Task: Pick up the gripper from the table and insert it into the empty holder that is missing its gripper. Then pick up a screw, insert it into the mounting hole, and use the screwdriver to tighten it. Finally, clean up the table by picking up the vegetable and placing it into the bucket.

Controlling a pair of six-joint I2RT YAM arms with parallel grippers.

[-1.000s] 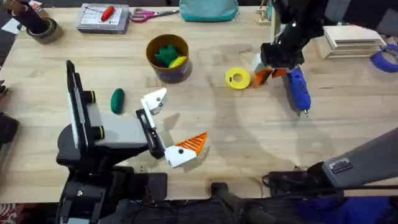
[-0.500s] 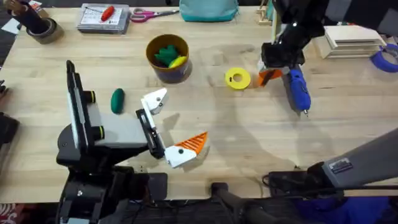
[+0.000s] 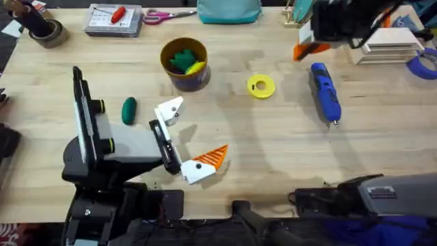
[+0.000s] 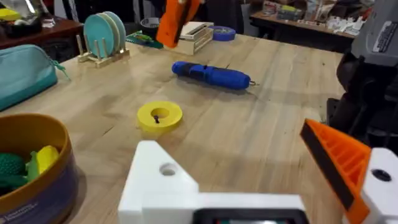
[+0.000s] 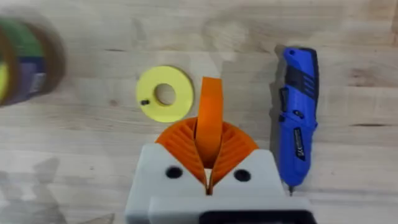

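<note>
Orange wedge-shaped gripper [image 5: 209, 118] sits pinched in the right tool [image 5: 208, 163].

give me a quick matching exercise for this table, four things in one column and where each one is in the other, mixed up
Things:
1. gripper
2. screwdriver
3. vegetable
4. bucket

Places:
A. lying on the table beside the yellow ring
B. clamped in the right gripper, lifted off the table
C. holding a leafy green toy and a yellow toy
D. on the table, left of the holder

Pairs: 1-B, 2-A, 3-D, 4-C
</note>
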